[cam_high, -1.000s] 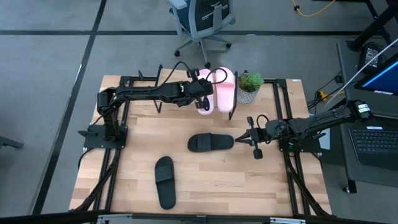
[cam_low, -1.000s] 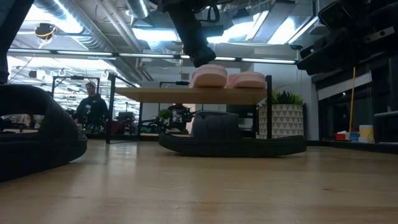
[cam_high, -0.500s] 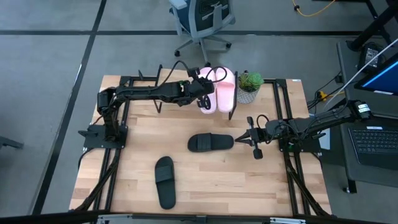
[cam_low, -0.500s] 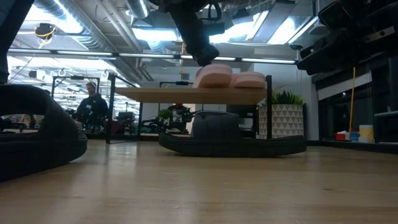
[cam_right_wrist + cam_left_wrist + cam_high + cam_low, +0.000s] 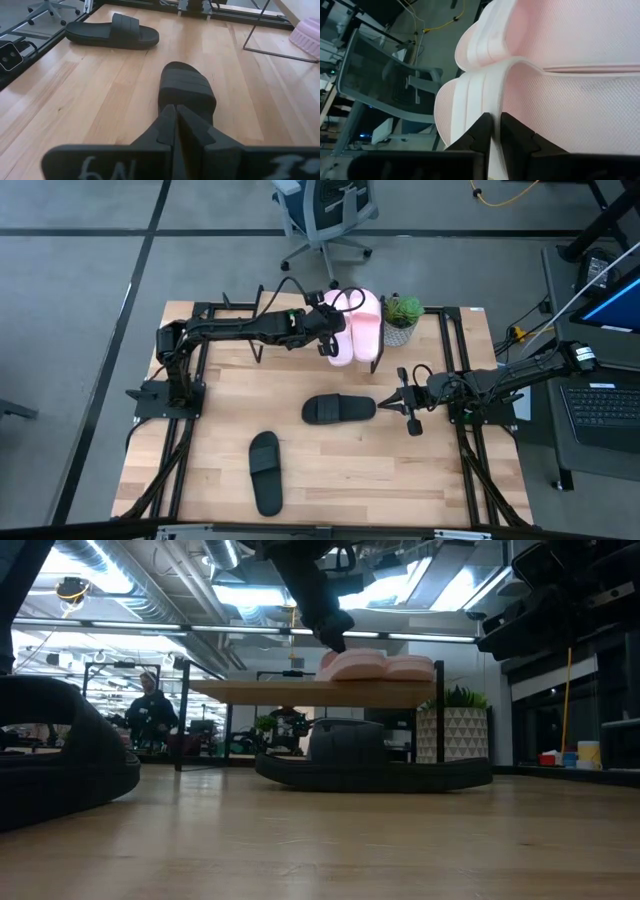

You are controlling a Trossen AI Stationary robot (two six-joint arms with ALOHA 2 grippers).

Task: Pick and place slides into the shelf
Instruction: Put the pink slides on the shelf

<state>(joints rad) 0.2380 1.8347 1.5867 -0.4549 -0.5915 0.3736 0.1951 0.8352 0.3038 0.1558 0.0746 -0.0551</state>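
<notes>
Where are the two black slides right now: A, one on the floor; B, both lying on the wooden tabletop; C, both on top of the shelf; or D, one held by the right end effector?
B: both black slides lie flat on the tabletop, untouched.

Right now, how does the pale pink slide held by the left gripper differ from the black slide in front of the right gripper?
The pale pink slide is on the shelf; the black slide lies on the wooden table. The left gripper pinches the pink one's edge; the right gripper, shut, holds nothing. Both are broad-strap, open-toe slides.
</notes>
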